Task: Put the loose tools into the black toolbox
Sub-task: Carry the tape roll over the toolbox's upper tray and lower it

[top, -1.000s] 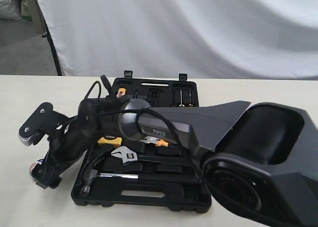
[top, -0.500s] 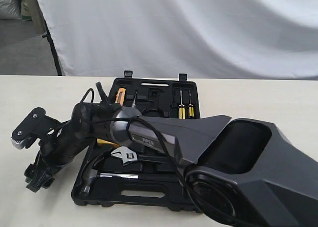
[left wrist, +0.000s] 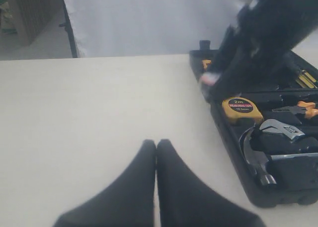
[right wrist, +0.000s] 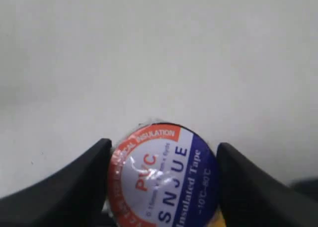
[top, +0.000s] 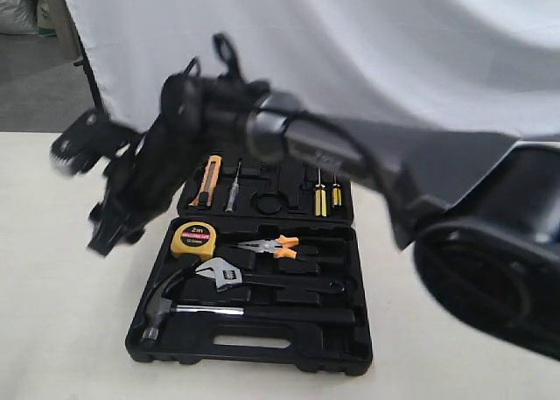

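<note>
The black toolbox [top: 254, 354] lies open on the table. The claw hammer [top: 179, 307] and the adjustable wrench [top: 234, 277] rest in recesses of its near half; both also show in the left wrist view, hammer [left wrist: 257, 161] and wrench [left wrist: 289, 130]. My right arm reaches across to the left, blurred, with its gripper [top: 107, 228] raised above the table beside the case's left edge. In the right wrist view that gripper [right wrist: 164, 150] is shut on the tape roll [right wrist: 161, 182], its red, white and blue label facing the camera. My left gripper [left wrist: 156, 145] hovers shut and empty over bare table.
A yellow tape measure [top: 194, 236] and orange-handled pliers [top: 273, 244] sit in the near half. The far half holds a utility knife [top: 208, 176] and screwdrivers [top: 322, 195]. The right arm's large dark body [top: 490, 242] blocks the right side. A white backdrop hangs behind the table.
My right arm has risen from low on the table left of the toolbox and swung back, lifting the tape roll. The tape measure and pliers are now uncovered.
</note>
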